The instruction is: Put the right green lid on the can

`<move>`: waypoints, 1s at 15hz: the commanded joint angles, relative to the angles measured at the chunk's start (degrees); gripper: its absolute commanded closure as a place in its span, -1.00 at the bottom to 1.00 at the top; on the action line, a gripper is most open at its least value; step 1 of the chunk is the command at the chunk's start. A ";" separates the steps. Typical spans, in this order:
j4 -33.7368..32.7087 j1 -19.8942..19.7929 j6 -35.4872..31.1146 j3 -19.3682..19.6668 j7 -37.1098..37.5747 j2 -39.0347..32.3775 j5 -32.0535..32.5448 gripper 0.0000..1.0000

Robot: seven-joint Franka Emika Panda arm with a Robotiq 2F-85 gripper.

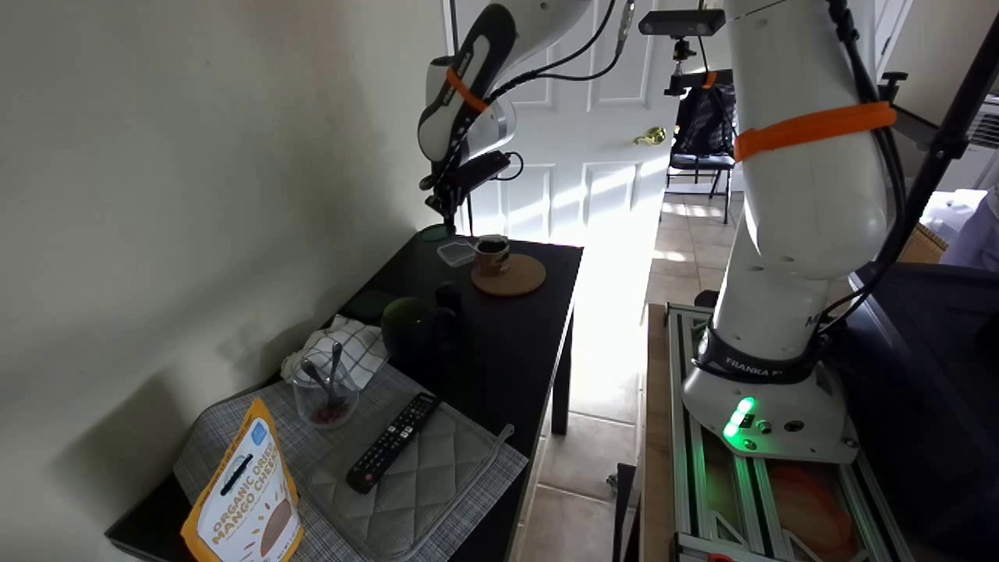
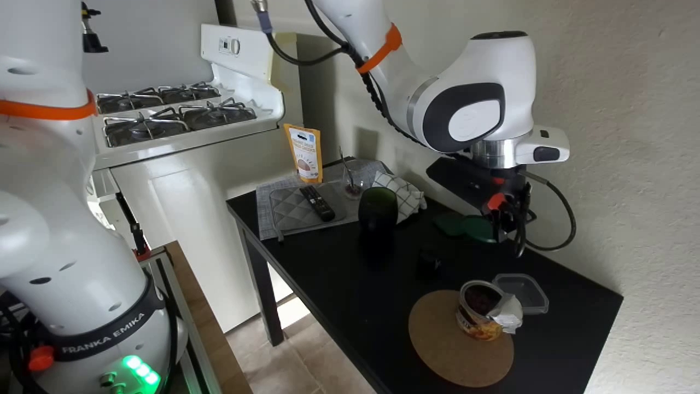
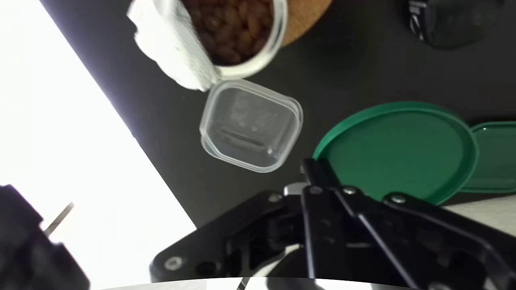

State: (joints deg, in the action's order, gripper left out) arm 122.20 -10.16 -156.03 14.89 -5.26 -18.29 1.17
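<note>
The can [image 1: 492,264] is a round tub of brown nuts with its white foil peeled back. It stands upright and open on a tan cork mat [image 2: 437,350]; its rim [image 3: 268,52] shows in the wrist view. My gripper [image 3: 316,163] is shut on the rim of a round green lid [image 3: 399,149]. The lid looks held above the table, near the wall, in both exterior views [image 1: 435,232] [image 2: 480,229]. A second green lid [image 3: 498,157] lies on the table, partly hidden behind the held lid in the wrist view.
A clear plastic tray [image 3: 252,125] lies beside the can. A dark green glass vessel [image 2: 378,208] and a small black object [image 2: 429,262] stand mid-table. A checked cloth, a cup with spoons, a remote [image 1: 394,441] and a yellow pouch [image 1: 250,499] are at the other end. The wall runs close behind.
</note>
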 commanded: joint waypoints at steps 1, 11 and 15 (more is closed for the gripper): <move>10.02 -0.61 -1.05 4.34 5.66 9.44 5.55 0.99; 17.52 -0.23 -8.39 10.30 33.72 10.08 23.28 0.99; 16.01 2.62 -7.06 11.68 41.76 7.45 28.57 0.99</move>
State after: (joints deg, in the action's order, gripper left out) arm 138.77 -9.89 -162.85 24.69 30.19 -8.96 25.70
